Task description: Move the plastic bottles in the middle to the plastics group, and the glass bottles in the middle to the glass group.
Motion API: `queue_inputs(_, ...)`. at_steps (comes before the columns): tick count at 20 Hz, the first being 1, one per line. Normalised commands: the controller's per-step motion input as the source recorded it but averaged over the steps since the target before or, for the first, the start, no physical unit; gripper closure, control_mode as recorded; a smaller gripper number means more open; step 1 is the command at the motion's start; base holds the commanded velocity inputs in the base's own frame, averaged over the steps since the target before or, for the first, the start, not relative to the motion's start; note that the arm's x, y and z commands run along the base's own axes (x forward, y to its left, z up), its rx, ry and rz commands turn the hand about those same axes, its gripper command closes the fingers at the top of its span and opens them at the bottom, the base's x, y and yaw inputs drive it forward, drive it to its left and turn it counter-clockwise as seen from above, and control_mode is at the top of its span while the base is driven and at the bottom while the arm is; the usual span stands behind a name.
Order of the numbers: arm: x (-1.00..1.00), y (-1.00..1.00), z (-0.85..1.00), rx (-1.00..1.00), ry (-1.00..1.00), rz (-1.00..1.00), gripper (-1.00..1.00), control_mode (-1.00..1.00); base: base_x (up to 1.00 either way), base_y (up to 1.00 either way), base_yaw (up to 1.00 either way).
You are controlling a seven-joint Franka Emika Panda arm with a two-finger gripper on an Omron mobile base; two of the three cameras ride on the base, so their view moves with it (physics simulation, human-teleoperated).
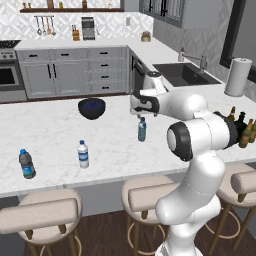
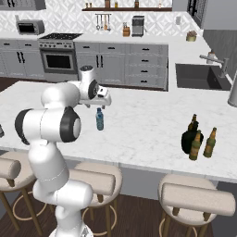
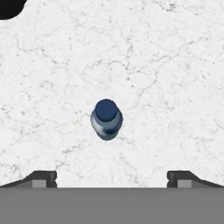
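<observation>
The small grey-blue plastic bottle (image 1: 142,129) (image 2: 99,119) with a blue cap stands upright mid-counter. My gripper (image 1: 141,114) (image 2: 104,105) (image 3: 111,179) hangs open above and short of it, not touching; in the hand view the bottle's cap (image 3: 106,111) lies centred ahead of the two spread fingertips (image 3: 43,178). The plastics group stands at the counter's left front: a white-labelled bottle (image 1: 83,154) and a blue-labelled bottle (image 1: 26,164). At the right, a squat black glass bottle (image 2: 190,139) stands among three slim brown bottles (image 2: 196,145) (image 1: 246,134), partly hidden by my elbow in the left base view.
A black bowl (image 1: 91,108) sits on the counter behind and left of the middle bottle. A white paper-towel roll (image 1: 238,76) and the sink (image 1: 185,74) (image 2: 196,76) are at the far right. Stools (image 1: 47,212) line the counter's near edge.
</observation>
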Motion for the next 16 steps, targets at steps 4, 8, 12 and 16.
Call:
queue_inputs(4, 0.32, 0.00, -0.11, 0.01, 0.00, 0.00, -1.00, -1.00, 0.00, 0.00, 0.00)
queue_inputs(8, 0.19, 0.03, -0.11, 0.00, 0.00, 0.00, -1.00, -1.00, 0.00, 0.00, 0.00)
queue_inputs(12, 0.00, 0.00, -0.17, 0.00, 0.00, 0.00, -1.00, -1.00, 0.00, 0.00, 0.00)
queue_inputs(16, 0.00, 0.00, -0.40, 0.00, 0.00, 0.00, -1.00, -1.00, 0.00, 0.00, 0.00)
